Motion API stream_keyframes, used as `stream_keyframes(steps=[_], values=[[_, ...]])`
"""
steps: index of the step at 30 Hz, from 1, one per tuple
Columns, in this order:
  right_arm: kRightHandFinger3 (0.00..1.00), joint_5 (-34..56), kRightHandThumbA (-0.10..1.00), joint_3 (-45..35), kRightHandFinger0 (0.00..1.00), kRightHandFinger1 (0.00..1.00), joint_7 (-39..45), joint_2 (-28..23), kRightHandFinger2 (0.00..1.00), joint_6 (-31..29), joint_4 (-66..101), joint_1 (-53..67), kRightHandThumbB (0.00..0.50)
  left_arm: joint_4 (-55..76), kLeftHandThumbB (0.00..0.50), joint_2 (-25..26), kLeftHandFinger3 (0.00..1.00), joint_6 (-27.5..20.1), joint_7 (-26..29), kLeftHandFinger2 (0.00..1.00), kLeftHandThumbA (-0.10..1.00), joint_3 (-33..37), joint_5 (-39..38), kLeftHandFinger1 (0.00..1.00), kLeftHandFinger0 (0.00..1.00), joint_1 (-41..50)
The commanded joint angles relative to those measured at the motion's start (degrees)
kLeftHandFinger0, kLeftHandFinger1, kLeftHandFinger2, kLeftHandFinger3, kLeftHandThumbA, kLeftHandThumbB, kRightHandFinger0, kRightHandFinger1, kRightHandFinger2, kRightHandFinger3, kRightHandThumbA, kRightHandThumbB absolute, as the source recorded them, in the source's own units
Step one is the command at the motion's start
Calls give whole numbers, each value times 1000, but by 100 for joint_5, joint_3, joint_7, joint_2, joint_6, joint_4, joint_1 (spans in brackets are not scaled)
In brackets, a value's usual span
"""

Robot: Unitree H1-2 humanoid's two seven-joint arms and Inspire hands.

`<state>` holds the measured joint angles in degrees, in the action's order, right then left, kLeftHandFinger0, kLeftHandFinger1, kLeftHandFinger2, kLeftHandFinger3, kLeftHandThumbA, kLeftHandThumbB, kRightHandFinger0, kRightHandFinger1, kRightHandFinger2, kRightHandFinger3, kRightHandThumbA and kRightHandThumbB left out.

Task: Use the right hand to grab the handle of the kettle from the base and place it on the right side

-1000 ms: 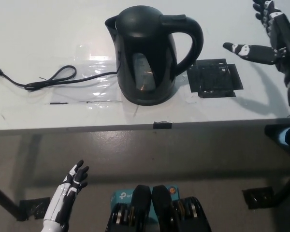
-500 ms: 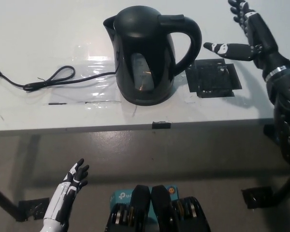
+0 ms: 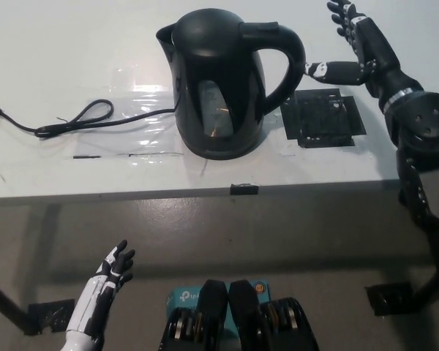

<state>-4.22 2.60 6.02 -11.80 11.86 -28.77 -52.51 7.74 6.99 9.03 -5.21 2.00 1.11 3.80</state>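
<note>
right hand (image 3: 360, 53) spread wide, holds nothing, just right of handle (image 3: 291, 58), thumb aimed at it, likely lining up grasp. kettle (image 3: 223, 84) upright on table (image 3: 44, 44) centre, base hidden under it. long axis vertical, spout points left, handle right toward black mat (image 3: 323, 117). left hand (image 3: 108, 281) rests low below table edge, fingers apart, empty.

Black kettle (image 3: 219, 80), black cord (image 3: 73, 121), white table (image 3: 58, 44).

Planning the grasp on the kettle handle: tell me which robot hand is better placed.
The right robot hand: it hovers open over the table just beside the kettle handle. The left robot hand hangs low, below the table edge, far from it.
</note>
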Motion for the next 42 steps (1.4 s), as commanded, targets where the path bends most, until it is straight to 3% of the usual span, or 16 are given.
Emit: stream_keyframes(steps=[1, 14, 23, 25, 31, 33, 42], values=[[1000, -140, 868, 49, 1000, 1000, -118, 17, 1000, -190, -220, -548, 283, 157, 46, 85, 1000, -138, -73, 1000, 947, 20, 21, 1000, 1000, -73], [1000, -160, 831, 179, 1000, 1000, -134, 128, 1000, -559, -1212, -1110, 282, 261, 50, 102, 1000, -84, -89, 1000, 942, 20, 20, 1000, 1000, -113], [1000, -271, 832, 280, 1000, 1000, -175, 236, 1000, -776, -1761, -1367, 304, 303, 56, 173, 1000, -54, -113, 1000, 951, -9, -12, 1000, 1000, -174], [1000, -260, 864, 293, 1000, 1000, -144, 323, 1000, -742, -1847, -1418, 340, 360, 55, 154, 1000, 15, -81, 1000, 955, 4, 8, 1000, 1000, -130], [1000, -200, 834, 263, 1000, 1000, -86, 397, 1000, -831, -1999, -1499, 318, 365, 49, 172, 1000, 4, -101, 1000, 967, 14, -3, 1000, 1000, -149], [1000, -201, 771, 247, 1000, 1000, -211, 528, 1000, -1046, -2257, -1539, 322, 335, 54, 184, 1000, -66, -107, 1000, 968, -6, -32, 1000, 1000, -132], [1000, -333, 789, 348, 1000, 1000, -304, 567, 1000, -1267, -2722, -1718, 313, 374, 38, 193, 1000, 33, -116, 1000, 970, -14, -51, 1000, 1000, -181]])
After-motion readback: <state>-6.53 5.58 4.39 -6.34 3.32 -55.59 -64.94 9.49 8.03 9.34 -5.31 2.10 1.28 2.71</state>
